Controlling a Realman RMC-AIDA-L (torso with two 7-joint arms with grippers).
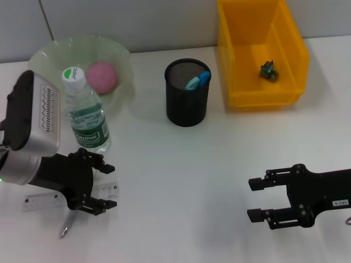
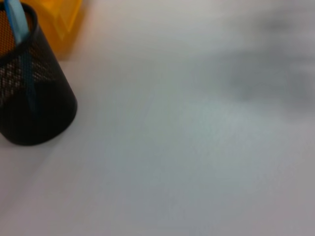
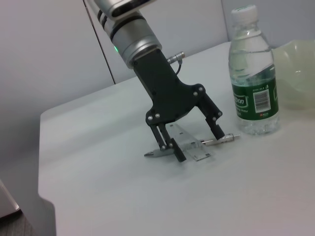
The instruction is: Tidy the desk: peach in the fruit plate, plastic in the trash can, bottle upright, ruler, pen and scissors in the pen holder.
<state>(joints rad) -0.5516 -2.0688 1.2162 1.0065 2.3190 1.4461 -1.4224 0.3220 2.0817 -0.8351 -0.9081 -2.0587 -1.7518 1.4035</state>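
- The desk [image 1: 181, 181] is white and carries everything.
- The yellow bin [image 1: 263, 55] stands at the far right side; a small dark green piece of plastic [image 1: 268, 70] lies inside it.
- The plate [image 1: 118, 55], pale green, is at the far left side, and the pink peach [image 1: 102, 76] lies in it.
- The holder [image 1: 187, 93], black mesh, stands between plate and bin, with blue scissors [image 1: 197, 80] inside.
- The bottle [image 1: 86, 112] stands upright just in front of the plate.
- The left pincer [image 1: 102, 189] is low over the desk near the bottle, fingers spread apart, standing on both sides of the clear ruler [image 3: 189, 145] and over the pen [image 3: 219, 141], which lie flat on the desk.
- The right pincer [image 1: 260, 200] hovers at the near right side, released and holding nothing.
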